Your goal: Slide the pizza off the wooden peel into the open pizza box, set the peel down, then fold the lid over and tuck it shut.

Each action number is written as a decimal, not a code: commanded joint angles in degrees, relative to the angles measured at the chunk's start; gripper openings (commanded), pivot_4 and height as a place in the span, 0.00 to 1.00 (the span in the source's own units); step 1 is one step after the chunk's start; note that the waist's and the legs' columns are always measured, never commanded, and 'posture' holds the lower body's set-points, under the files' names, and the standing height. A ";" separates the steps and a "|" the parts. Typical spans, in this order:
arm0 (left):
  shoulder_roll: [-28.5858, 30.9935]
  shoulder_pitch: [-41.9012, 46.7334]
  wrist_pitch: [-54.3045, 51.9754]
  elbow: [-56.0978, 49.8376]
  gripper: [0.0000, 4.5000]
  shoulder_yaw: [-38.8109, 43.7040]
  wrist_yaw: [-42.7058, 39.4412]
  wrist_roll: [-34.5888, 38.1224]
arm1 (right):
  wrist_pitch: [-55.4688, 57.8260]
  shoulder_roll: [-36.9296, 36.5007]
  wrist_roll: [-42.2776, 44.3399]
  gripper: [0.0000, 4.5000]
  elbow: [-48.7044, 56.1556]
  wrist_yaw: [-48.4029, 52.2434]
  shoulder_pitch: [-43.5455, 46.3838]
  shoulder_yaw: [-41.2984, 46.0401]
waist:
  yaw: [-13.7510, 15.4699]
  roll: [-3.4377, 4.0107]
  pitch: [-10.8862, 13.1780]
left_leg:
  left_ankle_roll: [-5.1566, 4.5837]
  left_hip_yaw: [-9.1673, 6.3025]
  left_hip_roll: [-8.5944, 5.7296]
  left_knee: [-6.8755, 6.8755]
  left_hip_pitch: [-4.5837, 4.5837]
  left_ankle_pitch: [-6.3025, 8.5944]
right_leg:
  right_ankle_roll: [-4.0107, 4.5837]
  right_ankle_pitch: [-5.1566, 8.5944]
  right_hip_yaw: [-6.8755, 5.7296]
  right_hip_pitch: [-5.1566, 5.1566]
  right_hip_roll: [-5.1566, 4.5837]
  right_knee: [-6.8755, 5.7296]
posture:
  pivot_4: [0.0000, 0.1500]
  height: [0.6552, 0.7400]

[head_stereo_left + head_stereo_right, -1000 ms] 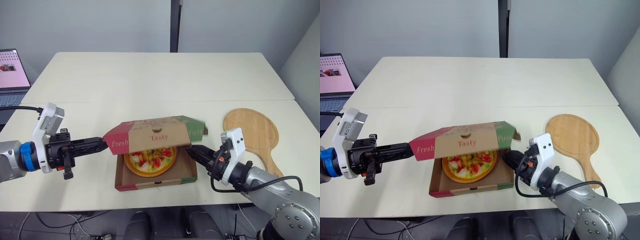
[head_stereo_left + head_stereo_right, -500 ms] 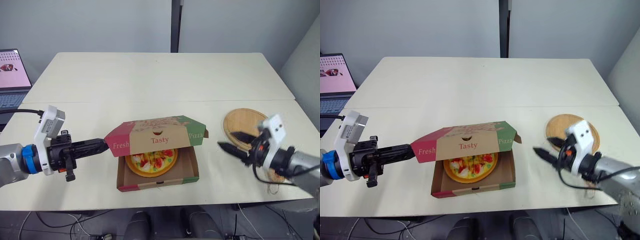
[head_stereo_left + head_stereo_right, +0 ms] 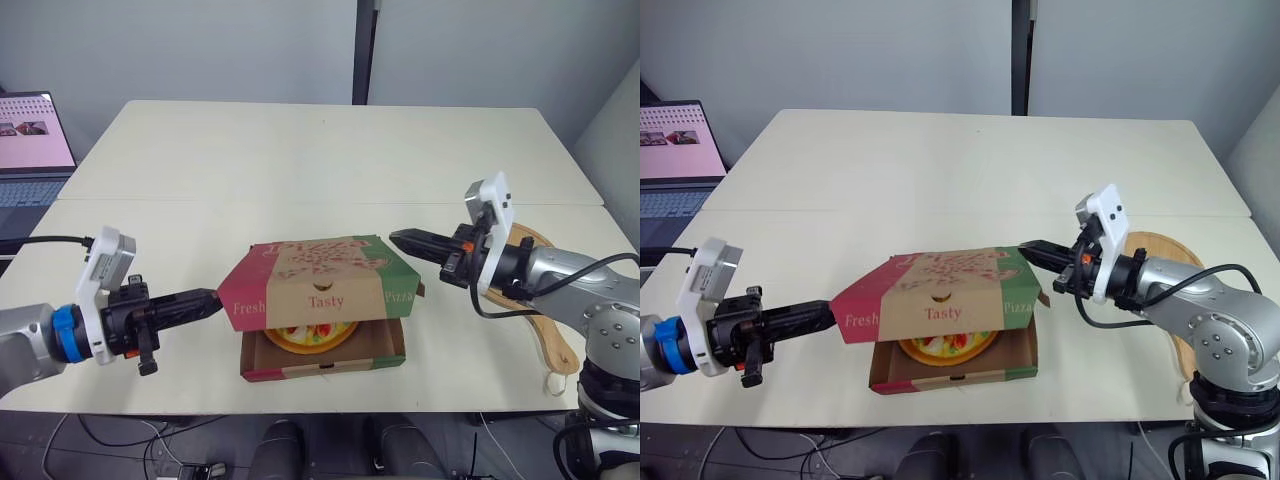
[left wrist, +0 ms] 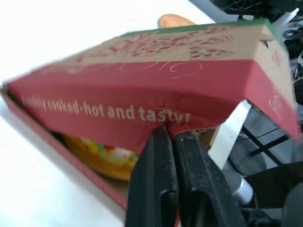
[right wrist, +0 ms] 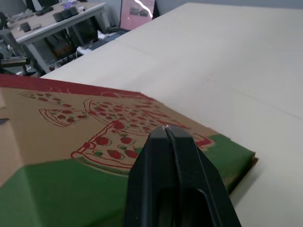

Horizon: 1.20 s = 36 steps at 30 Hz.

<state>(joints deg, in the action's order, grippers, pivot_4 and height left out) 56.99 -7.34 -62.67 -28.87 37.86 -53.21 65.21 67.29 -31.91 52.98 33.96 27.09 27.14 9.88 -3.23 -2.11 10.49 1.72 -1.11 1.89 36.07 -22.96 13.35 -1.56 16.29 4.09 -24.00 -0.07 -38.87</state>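
Observation:
The pizza box [image 3: 322, 365] sits near the table's front edge. Its printed lid [image 3: 318, 272] is folded down over it, and a gap at the front shows the pizza [image 3: 312, 337] inside. My left gripper [image 3: 216, 299] is shut, and its tips touch the lower edge of the lid's red side flap [image 4: 142, 106]. My right gripper [image 3: 393, 237] is shut too and hovers just over the lid's green right rear corner [image 5: 208, 161]. The wooden peel [image 3: 552, 340] lies flat on the table at the right, partly under my right arm.
A laptop [image 3: 36, 140] with a pink screen stands off the table's left side. A seam [image 3: 300, 202] runs across the table behind the box. The table's right edge lies just beyond the peel.
My right gripper left the box's front right side, swung out to the right and came up to the lid's right rear corner. The lid has dropped lower. The camera view has shifted.

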 commanded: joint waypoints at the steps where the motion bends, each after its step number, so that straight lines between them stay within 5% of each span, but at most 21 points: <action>1: 2.62 -4.24 -0.72 0.72 0.28 4.89 -4.24 -0.33 | -1.00 -1.45 0.95 0.00 1.42 0.73 -0.68 -0.53 | 0.00 -0.01 0.00 | 0.00 0.00 0.00 0.01 0.00 0.00 | 0.00 0.00 -0.01 0.00 -0.01 0.00 | 1.00 0.89; 4: 4.02 -7.10 -0.71 4.84 0.50 7.59 -6.50 -2.12 | -1.44 -2.06 0.97 0.00 1.52 1.08 -1.25 -1.36 | 0.00 0.03 0.01 | 0.00 0.01 0.00 0.02 0.03 0.00 | 0.01 0.01 -0.02 -0.01 -0.04 -0.02 | 1.00 0.89; 8: 4.61 -0.53 -0.04 12.99 0.77 9.80 -2.68 -1.34 | -2.17 -2.63 0.48 0.00 2.24 1.20 -2.43 -2.83 | 0.17 0.00 0.00 | -0.01 -0.01 -0.02 0.03 0.06 -0.01 | 0.17 0.09 -0.12 0.00 -0.04 -0.04 | 1.00 0.89; 14: 4.77 16.41 0.41 12.69 0.77 1.16 2.86 1.88 | -2.85 -2.97 0.67 0.00 2.67 0.81 -3.09 -3.57 | 0.82 -0.07 -0.04 | 0.00 -0.15 -0.08 0.04 -0.02 -0.01 | 0.06 0.03 -0.22 0.04 -0.02 -0.05 | 1.00 0.89; 17: 4.30 23.41 1.87 11.07 0.64 -7.87 1.02 -0.14 | -3.07 -2.89 0.79 0.00 2.91 0.57 -3.49 -4.21 | 0.89 -0.07 -0.04 | 0.00 -0.10 -0.13 0.04 -0.01 -0.01 | -0.02 -0.01 -0.13 0.06 -0.02 -0.04 | 1.00 0.89; 26: 4.34 32.72 15.34 10.91 0.01 -35.81 -12.59 -19.72 | -6.60 -3.15 -2.40 0.00 5.26 0.73 -6.48 -8.11 | 0.55 -0.06 -0.04 | 0.00 0.00 -0.19 0.04 0.00 -0.01 | -0.04 -0.04 -0.08 0.03 0.19 -0.05 | 1.00 0.89; 30: 2.85 34.23 19.28 13.03 0.01 -40.83 -15.86 -24.91 | -9.49 -2.82 -2.64 0.00 5.47 -0.45 -6.69 -4.52 | 0.40 -0.06 -0.04 | -0.01 0.00 -0.15 0.06 0.00 -0.01 | -0.05 -0.03 -0.05 0.04 0.29 -0.07 | 1.00 0.89; 36: 2.11 35.81 19.80 15.49 0.01 -39.89 -18.34 -25.53 | -13.77 -12.47 -8.74 0.00 0.71 4.24 -11.87 0.70 | 0.95 -0.08 -0.05 | -0.01 -0.02 -0.21 0.13 -0.04 -0.01 | -0.07 -0.03 -0.09 0.10 0.24 -0.02 | 1.00 0.89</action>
<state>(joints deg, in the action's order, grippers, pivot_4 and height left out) 58.92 27.46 -43.54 -13.40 -3.99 -70.57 39.61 56.13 -43.12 46.33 34.71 29.22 16.52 9.91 -2.29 -2.19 10.44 1.70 -1.14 1.68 36.20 -22.99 13.35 -1.63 16.26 3.99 -23.87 0.17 -38.86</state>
